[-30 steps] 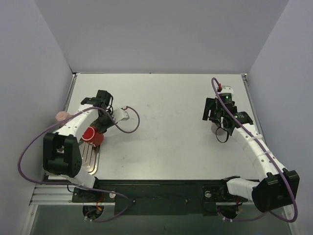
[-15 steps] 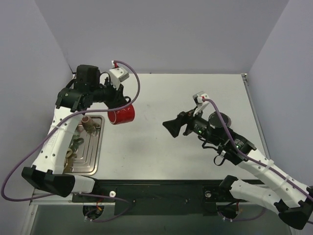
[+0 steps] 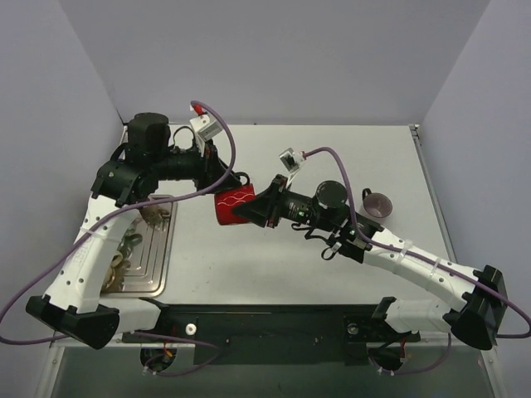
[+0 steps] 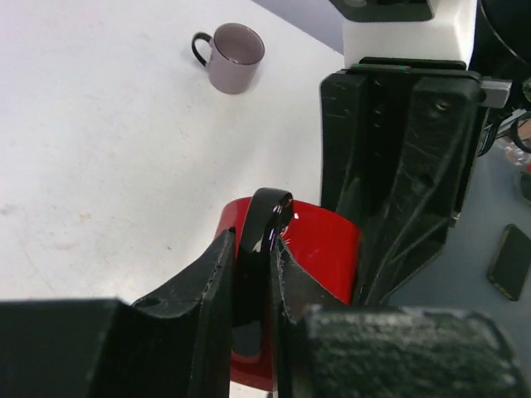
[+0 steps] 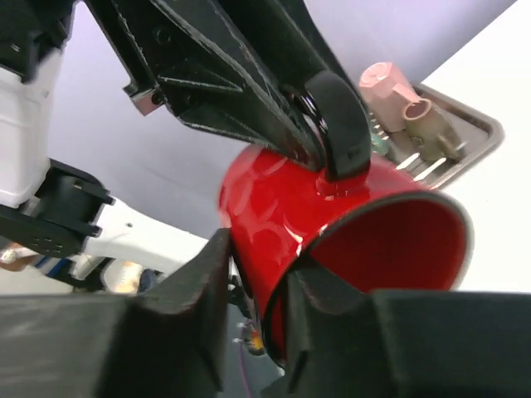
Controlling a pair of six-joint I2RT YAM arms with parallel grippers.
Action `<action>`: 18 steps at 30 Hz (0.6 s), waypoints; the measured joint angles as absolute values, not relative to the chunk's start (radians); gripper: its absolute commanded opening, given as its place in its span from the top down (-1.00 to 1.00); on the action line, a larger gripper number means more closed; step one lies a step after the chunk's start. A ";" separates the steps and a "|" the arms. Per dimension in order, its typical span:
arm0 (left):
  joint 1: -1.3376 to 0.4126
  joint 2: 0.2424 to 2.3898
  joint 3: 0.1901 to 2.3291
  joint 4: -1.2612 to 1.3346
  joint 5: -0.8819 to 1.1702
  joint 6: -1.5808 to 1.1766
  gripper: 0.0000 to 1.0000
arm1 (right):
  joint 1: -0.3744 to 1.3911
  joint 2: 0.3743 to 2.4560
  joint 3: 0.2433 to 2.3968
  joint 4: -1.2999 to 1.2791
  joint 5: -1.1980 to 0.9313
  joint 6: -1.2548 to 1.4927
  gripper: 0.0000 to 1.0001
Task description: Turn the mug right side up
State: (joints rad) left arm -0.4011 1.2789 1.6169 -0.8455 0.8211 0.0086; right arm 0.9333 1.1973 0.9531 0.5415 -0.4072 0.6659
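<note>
The red mug (image 3: pixel 233 206) hangs on its side above the table, its mouth facing the right arm. My left gripper (image 3: pixel 219 189) is shut on the mug's black handle (image 4: pixel 264 222), one finger pressed to each side of the loop. My right gripper (image 3: pixel 251 212) is shut on the mug's wall at the rim, one finger outside and one inside the red mug (image 5: pixel 332 224). In the left wrist view the left gripper (image 4: pixel 255 278) hides the lower part of the red mug (image 4: pixel 323 245). The right gripper (image 5: pixel 261 311) fills the bottom of its own view.
A mauve mug (image 3: pixel 377 201) stands upright on the table at the right, seen also as the mauve mug (image 4: pixel 233 56). A metal tray (image 3: pixel 158 257) with several small items lies at the left edge, under the left arm.
The left arm has carried the red mug a little right and higher. The right gripper reached in from the right and closed on the mug's rim.
</note>
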 measured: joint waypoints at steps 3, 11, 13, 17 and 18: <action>-0.394 1.271 1.610 -0.785 0.846 0.045 -0.76 | 0.924 1.194 0.954 0.579 -0.449 0.740 1.00; -0.405 1.266 1.605 -0.884 0.532 0.181 -0.79 | 0.889 1.172 1.075 0.047 -0.151 0.478 1.00; -0.394 1.260 1.588 -0.899 0.404 0.235 -0.79 | 0.810 1.216 1.131 -0.094 -0.069 0.428 1.00; -0.367 1.261 1.527 -0.920 0.189 0.375 -0.79 | 0.633 1.380 1.210 -0.268 0.052 0.350 1.00; -0.359 1.263 1.507 -0.922 0.155 0.406 -0.79 | 0.596 1.432 1.223 -0.298 0.071 0.332 1.00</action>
State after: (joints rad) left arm -0.3588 1.2633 1.5066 -0.9218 0.1555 0.4065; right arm 0.5961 1.4319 1.2228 -0.2981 0.0711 0.3325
